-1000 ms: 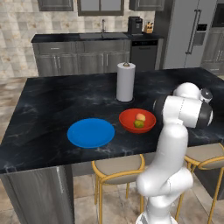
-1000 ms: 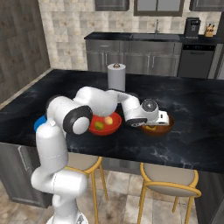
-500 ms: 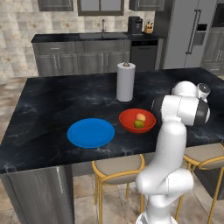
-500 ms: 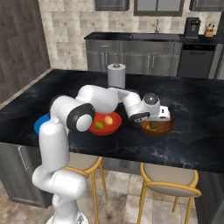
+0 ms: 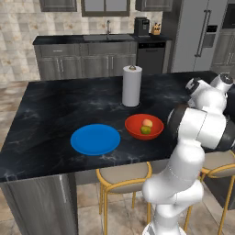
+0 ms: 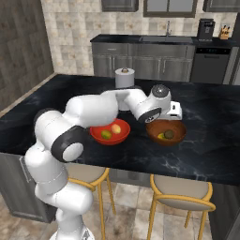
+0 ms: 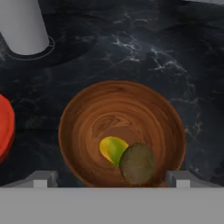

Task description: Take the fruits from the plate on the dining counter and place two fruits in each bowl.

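Black marble counter carries everything. Above the brown bowl hangs the gripper, spread wide and empty; inside lie an olive-yellow fruit and a dark brown fruit, touching. Beside it, the red bowl holds two fruits; the blue plate sits further left.

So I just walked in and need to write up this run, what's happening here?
The robot arm has sorted fruit from the blue plate into two bowls on the black dining counter. Its end effector hangs open over the brown bowl, which holds a yellow fruit and a dark brown one. The red bowl holds a peach-orange fruit and a green one. The plate has no fruit left, so each bowl has its two.
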